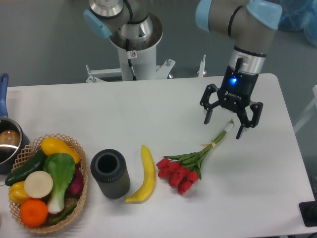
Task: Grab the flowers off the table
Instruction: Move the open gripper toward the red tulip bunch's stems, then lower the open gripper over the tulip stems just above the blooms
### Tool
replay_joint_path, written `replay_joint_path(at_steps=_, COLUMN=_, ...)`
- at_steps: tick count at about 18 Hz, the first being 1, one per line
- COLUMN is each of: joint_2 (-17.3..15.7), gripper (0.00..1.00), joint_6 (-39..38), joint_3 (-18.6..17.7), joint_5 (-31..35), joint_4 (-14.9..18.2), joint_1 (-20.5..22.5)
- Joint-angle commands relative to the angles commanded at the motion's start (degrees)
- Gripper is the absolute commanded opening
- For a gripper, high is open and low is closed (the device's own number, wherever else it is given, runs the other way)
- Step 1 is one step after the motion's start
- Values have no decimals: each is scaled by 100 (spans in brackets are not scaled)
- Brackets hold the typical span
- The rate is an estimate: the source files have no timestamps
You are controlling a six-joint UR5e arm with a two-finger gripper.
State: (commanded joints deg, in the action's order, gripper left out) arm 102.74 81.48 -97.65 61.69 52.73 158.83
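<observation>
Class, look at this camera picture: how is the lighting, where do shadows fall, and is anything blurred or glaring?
Fixed camera view: light is even and diffuse, with no harsh glare on the large white tabletop; soft, faint shadows sit under the bunch of red tulips with green stems and the yellow banana; a blue indicator light glows above the open black two-finger tool; everything is reasonably sharp.

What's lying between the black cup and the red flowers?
A yellow banana lies on the table between the black cup and the tulips, as the fixed camera shows.
</observation>
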Motion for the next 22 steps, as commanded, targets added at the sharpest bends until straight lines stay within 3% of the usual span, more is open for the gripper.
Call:
replay_joint_path(at_steps=4, joint_2=106, gripper=100, joint_6=-44, joint_3=18, joint_5=36, joint_4=97, joint_1=-89)
replay_joint_path(at_steps=10, joint_2=430, gripper=100, joint_6=-53, joint_3=18, joint_5=168, joint_4=536, joint_1=-274)
replay_joint_path(at_steps=22, joint_2=1081, gripper=100, joint_6=-10, joint_3=-9, joint_5=71, joint_4=413, joint_1=-151)
